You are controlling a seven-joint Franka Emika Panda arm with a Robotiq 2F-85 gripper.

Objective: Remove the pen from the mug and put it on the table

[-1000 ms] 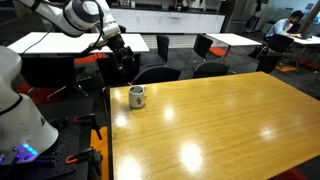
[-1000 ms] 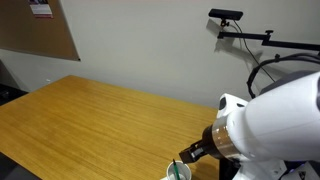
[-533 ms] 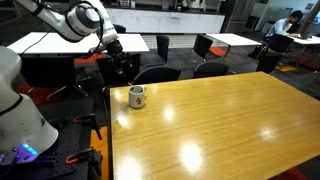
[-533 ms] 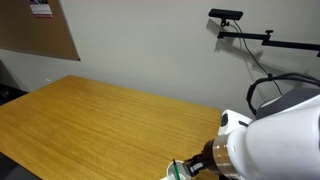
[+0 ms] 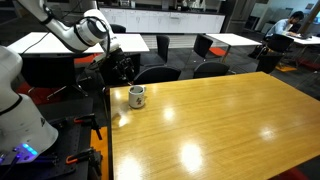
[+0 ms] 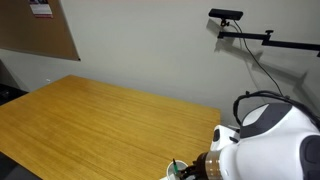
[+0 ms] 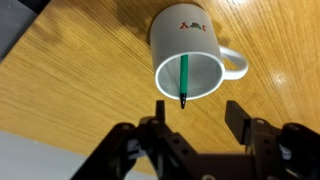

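Observation:
The whitish mug (image 7: 188,52) stands on the wooden table (image 7: 80,70), with a partly red marking on its side and its handle to the right. The green pen (image 7: 185,78) stands inside it, dark tip leaning over the near rim. My gripper (image 7: 200,115) is open and empty just above the mug, its fingers (image 7: 240,118) apart on either side of the pen tip, touching nothing. In the first exterior view the mug (image 5: 136,96) (image 6: 178,172) sits near a table corner, with the gripper (image 5: 120,62) beyond and above it.
The honey-brown table (image 5: 220,120) stretches wide beyond the mug. Black chairs (image 5: 160,72) and white tables (image 5: 60,42) stand behind it. A person (image 5: 290,25) sits far back. A wall with a cork board (image 6: 35,30) and a camera arm (image 6: 240,28) show.
The arm has moved over the last second: its white links dropped lower in both exterior views. The mug and pen have not moved.

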